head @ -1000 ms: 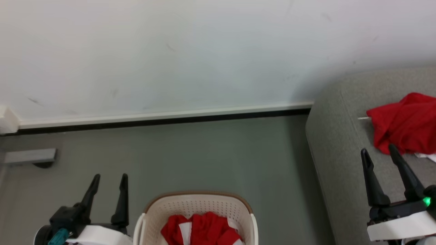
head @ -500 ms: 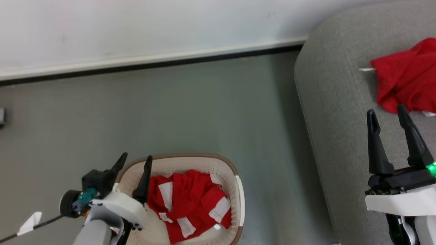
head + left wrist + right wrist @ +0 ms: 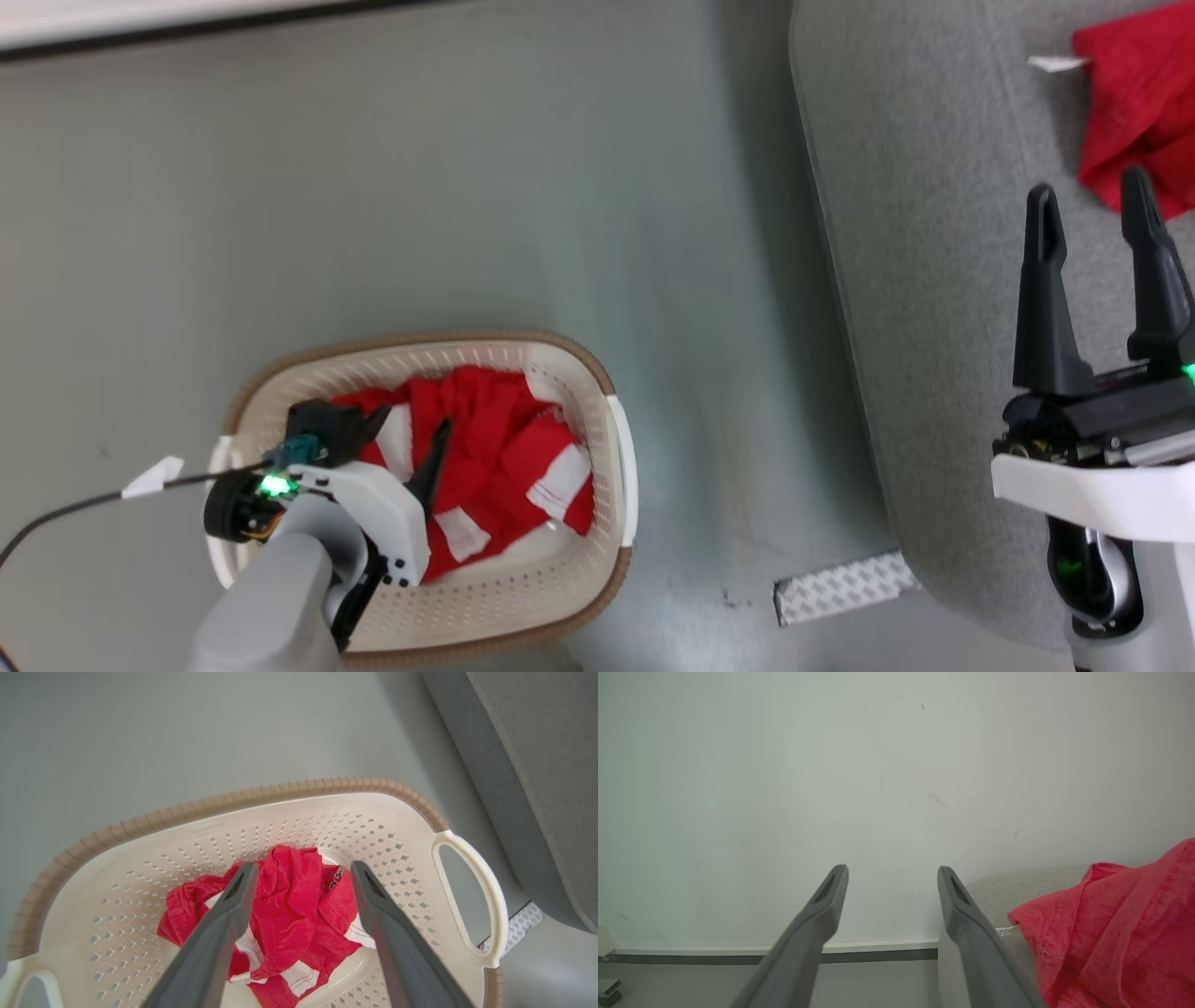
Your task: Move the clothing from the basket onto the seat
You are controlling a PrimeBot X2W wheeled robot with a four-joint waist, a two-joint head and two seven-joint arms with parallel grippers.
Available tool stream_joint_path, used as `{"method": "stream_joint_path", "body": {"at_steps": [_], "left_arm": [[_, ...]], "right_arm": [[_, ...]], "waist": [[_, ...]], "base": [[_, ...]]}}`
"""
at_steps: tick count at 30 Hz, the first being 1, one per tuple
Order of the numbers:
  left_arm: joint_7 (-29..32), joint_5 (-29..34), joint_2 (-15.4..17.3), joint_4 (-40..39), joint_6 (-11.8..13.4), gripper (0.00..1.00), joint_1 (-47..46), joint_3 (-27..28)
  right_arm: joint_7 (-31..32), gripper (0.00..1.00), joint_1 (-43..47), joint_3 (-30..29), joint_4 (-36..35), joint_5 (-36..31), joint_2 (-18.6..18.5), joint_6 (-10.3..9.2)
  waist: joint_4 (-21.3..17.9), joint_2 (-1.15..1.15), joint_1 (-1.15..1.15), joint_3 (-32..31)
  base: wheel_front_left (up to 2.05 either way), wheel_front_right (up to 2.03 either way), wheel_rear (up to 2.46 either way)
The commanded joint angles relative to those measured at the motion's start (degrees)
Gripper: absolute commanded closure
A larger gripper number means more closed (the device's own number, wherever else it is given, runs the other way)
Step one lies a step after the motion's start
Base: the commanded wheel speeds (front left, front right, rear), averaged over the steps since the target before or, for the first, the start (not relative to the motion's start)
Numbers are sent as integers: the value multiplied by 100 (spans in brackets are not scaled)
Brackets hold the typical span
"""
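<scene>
The basket [image 3: 422, 340] is a cream oval with a brown rim, standing on the floor. Red clothing [image 3: 509, 446] with white trim lies bunched in its bottom. My left gripper [image 3: 413, 422] hangs open above that heap, tilted down into the basket. In the left wrist view its fingertips [image 3: 303, 868] straddle a red fold of the clothing [image 3: 287, 900] inside the basket [image 3: 233, 803] without touching it. A second red garment [image 3: 1134, 103] lies on the grey seat [image 3: 896, 233]. My right gripper [image 3: 1088, 187] stands open over the seat, just short of that garment [image 3: 1120, 933].
Grey floor surrounds the basket, and the seat's rounded side [image 3: 537, 765] rises close to its right. A pale textured strip [image 3: 840, 588] lies on the floor by the seat's foot. A white wall with a baseboard [image 3: 878, 947] runs behind.
The head camera has tilted down, so the whole picture has shifted. My left gripper has swung in from beside the basket to over the clothing. The right gripper has stayed open over the seat.
</scene>
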Motion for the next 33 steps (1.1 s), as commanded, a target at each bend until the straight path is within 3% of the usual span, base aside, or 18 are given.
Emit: {"method": "stream_joint_path", "body": {"at_steps": [1, 14, 22, 33], "left_arm": [[36, -31, 69, 85, -12, 0, -96, -60], [823, -976, 323, 1306, -5, 0, -927, -1202], [1299, -992, 610, 1888, -6, 0, -1444, -1553], [1587, -1048, 912, 1992, -2, 0, -1822, -2164]], "right_arm": [[6, 0, -98, -14, -36, -20, 6, -13], [6, 0, -610, 57, -293, -97, 166, -13], [6, 0, -832, 283, -413, -71, 235, -13], [6, 0, -910, 370, -505, 204, 261, -13]], "waist": [[-124, 0, -2, 303], [-459, 0, -2, 1236], [-709, 0, -2, 1713], [-1023, 0, -2, 2110]], "base": [[0, 0, 0], [0, 0, 0], [0, 0, 0], [0, 0, 0]]}}
